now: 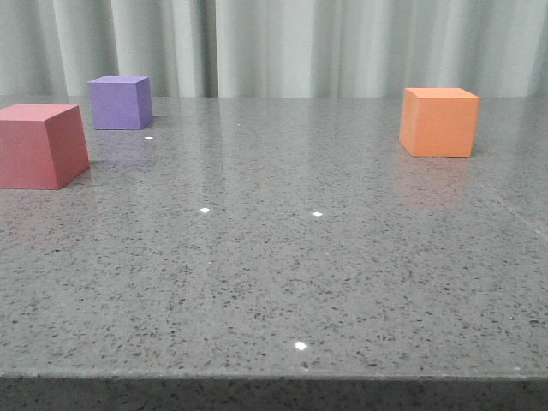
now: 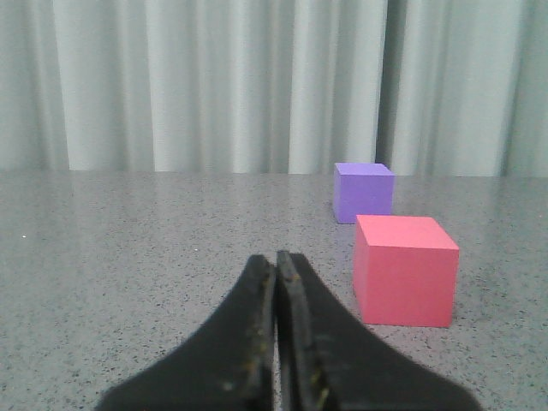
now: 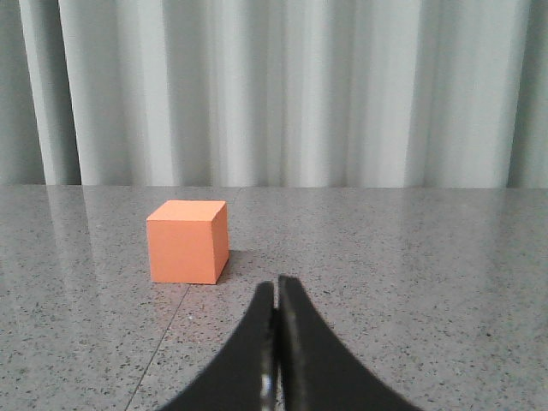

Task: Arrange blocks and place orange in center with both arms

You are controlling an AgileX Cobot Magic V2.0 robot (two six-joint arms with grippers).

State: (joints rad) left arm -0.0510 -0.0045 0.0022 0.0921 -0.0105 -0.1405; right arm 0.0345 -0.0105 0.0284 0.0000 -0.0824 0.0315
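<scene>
Far left of the front view: red-pink matte foam cube [image 1: 38, 145] on the grey speckled stone counter [image 1: 282, 274], partly cut by the frame edge. Just behind it and a bit inboard, the purple matte foam cube [image 1: 121, 102], near but not touching. Centre of the counter holds no block. Right side, well apart from the other two: the solid orange matte foam cube [image 1: 439, 122], upright and flat on the counter, before the pale curtain [image 1: 282, 43].

We see neither arm in the front view. In the left wrist view the left hand [image 2: 276, 265] has its black fingers pressed together, holding nothing, with the red-pink and purple cubes ahead and off to one side. In the right wrist view the right hand [image 3: 276, 291] is likewise pressed together and empty, the orange cube ahead and off-axis.

Our read: nothing is arranged yet, and all three blocks remain to be moved.

Risks from here:
- Both hands need to spread before the approach; going in with fingers together would shove a cube rather than grip it.
- None of the cubes lines up with its hand, so a straight advance would miss or clip a corner and spin the block.
- Red-pink and purple sit close together; reaching for one may knock the other.
- Foam probably deforms, so over-squeezing could tilt the release.
- Both arms converging on the centre could collide.
</scene>
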